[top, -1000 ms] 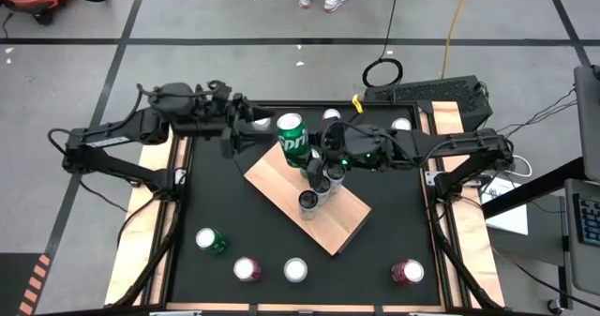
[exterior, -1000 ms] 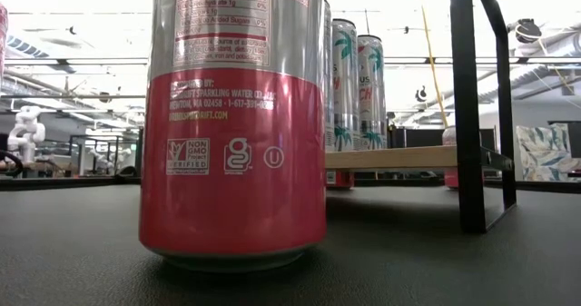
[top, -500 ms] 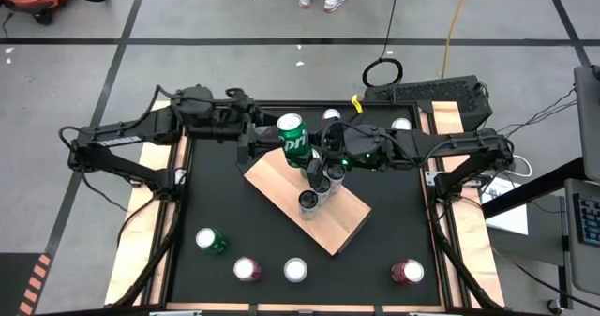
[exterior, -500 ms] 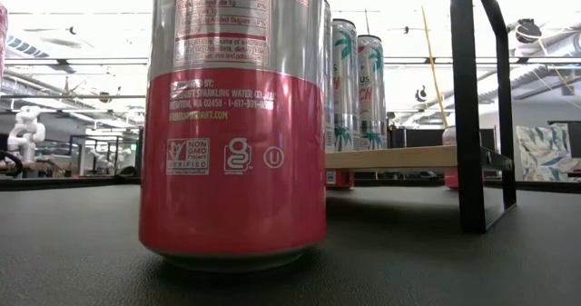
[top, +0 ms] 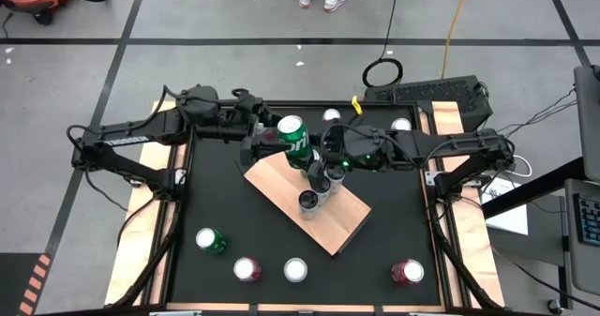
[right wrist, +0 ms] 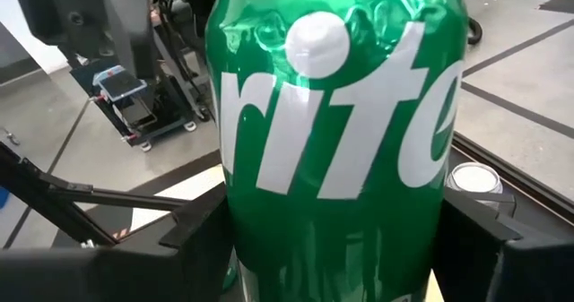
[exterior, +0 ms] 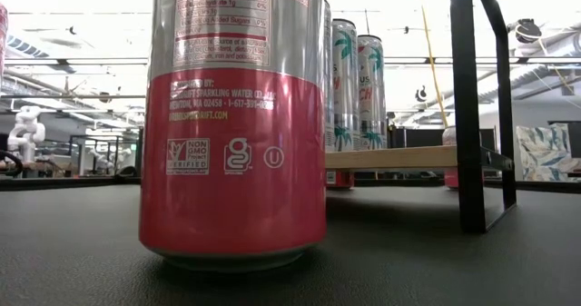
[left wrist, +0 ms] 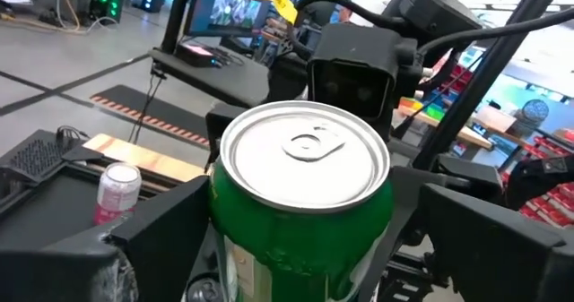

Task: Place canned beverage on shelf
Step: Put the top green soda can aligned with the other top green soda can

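A green Sprite can [top: 293, 140] hangs upright in the air over the far left corner of the shelf [top: 281, 180], a light-tan board that bears three slim cans [top: 317, 183]. My right gripper [top: 306, 150] reaches in from the table's right and is shut on the can. My left gripper [top: 271, 140] comes level from the left and is open. In the left wrist view its fingers [left wrist: 166, 235] stand on either side of the can [left wrist: 300, 203]. The low view shows the shelf's board [exterior: 399, 156] edge-on. My right gripper pinches the can's round side wall [right wrist: 242, 239] between its two fingers [right wrist: 202, 235], one on each side of the body. It comes nearly level from the table's right. The can stands upright, top up, lifted clear of the shelf and table.
Several loose cans stand near the table's front edge: a green can [top: 210, 241], a pink one [top: 247, 269], a white one [top: 295, 270] and another pink one [top: 407, 272]. Two more cans [top: 331, 115] stand at the far edge. A big pink can [exterior: 234, 124] fills the low view beside the shelf's black rod [exterior: 467, 106].
My left gripper has moved toward the table's right edge, up to the held can, and its open fingers now flank it. The can and my right gripper have kept still.
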Motion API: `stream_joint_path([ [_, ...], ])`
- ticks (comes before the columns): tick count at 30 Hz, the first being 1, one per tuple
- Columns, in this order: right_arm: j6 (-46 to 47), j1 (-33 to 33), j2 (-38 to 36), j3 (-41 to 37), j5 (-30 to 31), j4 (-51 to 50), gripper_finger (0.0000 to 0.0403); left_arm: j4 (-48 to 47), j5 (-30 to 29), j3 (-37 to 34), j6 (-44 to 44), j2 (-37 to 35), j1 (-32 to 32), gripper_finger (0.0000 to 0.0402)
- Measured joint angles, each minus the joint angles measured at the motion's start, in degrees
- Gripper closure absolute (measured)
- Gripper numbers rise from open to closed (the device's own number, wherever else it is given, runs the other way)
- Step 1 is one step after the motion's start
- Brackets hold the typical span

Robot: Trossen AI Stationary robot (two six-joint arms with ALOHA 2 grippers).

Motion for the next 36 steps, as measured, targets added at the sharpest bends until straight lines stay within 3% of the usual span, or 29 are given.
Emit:
stream_joint_path([
  [15, 0.43, 0.02, -0.04, 0.0, -0.06, -1.31, 0.0135, -0.9, 1.72, 0.09, 1.41, 1.75, 0.01, 0.0102],
  [21, 2.68, 0.04, 0.01, 0.0, -0.46, -1.71, 0.0121, -0.99, 3.36, 0.07, 1.44, 1.84, 0.03, 0.0113],
  [30, 7.34, -0.18, -0.9, 0.0, -12.51, -2.97, 0.0052, -0.01, 13.29, -0.09, 3.22, 1.49, 0.6, 0.0115],
  [36, 9.5, -1.5, -0.96, 0.07, -22.81, 0.13, 0.004, 4.32, 18.71, -0.11, 6.26, 1.4, 0.53, 0.0115],
])
